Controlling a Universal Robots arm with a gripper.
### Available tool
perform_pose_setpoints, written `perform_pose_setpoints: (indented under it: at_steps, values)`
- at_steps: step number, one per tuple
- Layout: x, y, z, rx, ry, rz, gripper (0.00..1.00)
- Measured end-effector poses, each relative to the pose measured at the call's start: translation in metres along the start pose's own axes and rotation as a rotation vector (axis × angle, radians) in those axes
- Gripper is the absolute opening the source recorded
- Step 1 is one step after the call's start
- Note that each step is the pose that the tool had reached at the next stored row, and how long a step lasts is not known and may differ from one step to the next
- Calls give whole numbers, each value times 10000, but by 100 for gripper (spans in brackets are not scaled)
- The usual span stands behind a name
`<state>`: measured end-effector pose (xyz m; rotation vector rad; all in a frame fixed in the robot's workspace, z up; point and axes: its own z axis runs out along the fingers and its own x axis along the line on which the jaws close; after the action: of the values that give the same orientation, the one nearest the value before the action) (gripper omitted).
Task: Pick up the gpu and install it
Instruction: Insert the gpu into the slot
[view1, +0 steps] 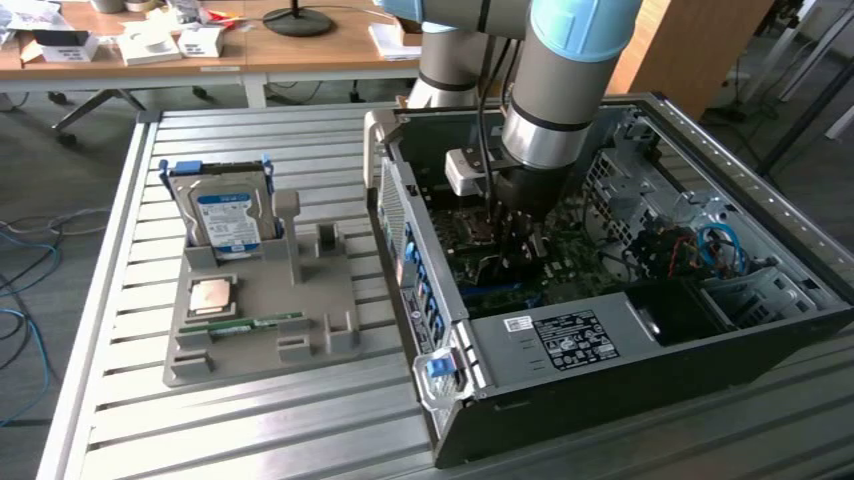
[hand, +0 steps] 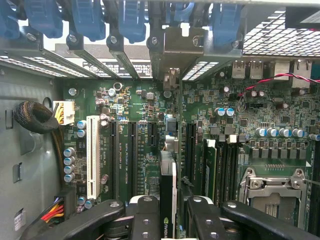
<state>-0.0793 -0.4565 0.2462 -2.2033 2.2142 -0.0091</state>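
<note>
The gpu (hand: 168, 182) is a thin dark card seen edge-on in the wrist view, with a green logo near my fingers. My gripper (hand: 168, 212) is shut on it, one black finger (hand: 144, 216) on each side. The card stands upright over the green motherboard (hand: 140, 130), between long black slots (hand: 131, 155). I cannot tell whether it sits in a slot. Its far end points toward the rear bracket openings (hand: 172, 80). In the exterior view my gripper (view1: 514, 228) reaches down into the open computer case (view1: 561, 340).
A grey holder (view1: 327, 320) at the exterior view's left carries a silver hard drive with a blue label (view1: 227, 215), a square processor (view1: 214, 297) and a green memory stick (view1: 243, 323). Blue latches (hand: 132, 22), cables (hand: 35, 117) and the processor socket (hand: 272, 192) surround the card.
</note>
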Motion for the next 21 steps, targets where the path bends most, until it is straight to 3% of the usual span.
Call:
perform_pose_setpoints:
  at_steps: [12, 21]
  values:
    - [0, 0, -15, 0, 1, 1, 33]
    - [-2, -3, -213, 20, -47, 3, 33]
